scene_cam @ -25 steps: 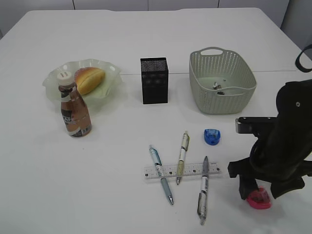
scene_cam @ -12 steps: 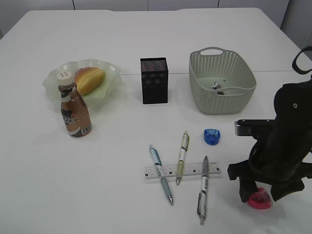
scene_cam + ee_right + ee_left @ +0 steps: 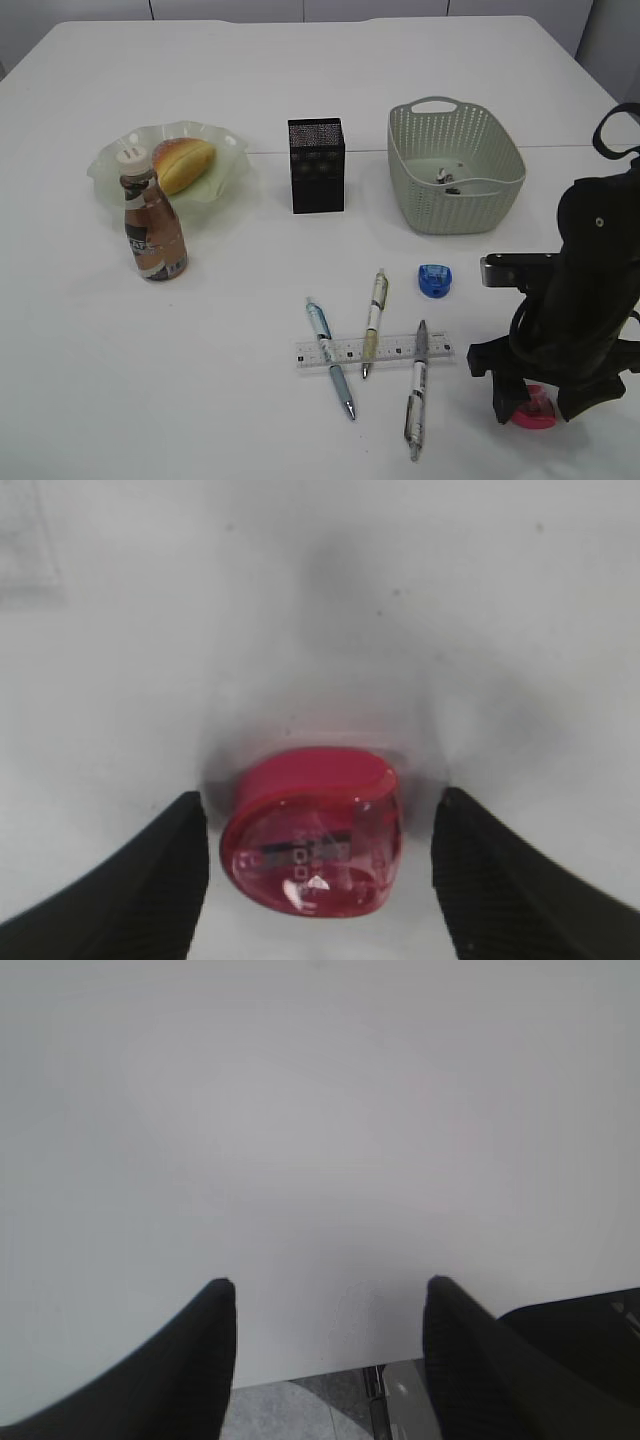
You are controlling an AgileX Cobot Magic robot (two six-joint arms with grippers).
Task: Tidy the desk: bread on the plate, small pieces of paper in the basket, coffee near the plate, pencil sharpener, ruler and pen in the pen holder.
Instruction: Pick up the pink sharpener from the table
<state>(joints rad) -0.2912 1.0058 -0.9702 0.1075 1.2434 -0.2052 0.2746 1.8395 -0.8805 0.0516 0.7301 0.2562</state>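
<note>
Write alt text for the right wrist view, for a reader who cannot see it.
A pink pencil sharpener lies on the white desk between the two black fingers of the open right gripper, with a gap on each side of it. Of the rest of the desk's clutter, only the end of the clear ruler shows, at the upper left edge, in this close view.

Pen holder as my landmark, mid-desk. Left of it: plate with bread on it; coffee upright at the plate's front edge. Right of it: basket, paper pieces inside. Before it: ruler lying crosswise, three pens laid across it. One sharpener front-right of the holder, behind the ruler's right end. Further front-right: my right gripper straddling a second sharpener, a gap either side.
</note>
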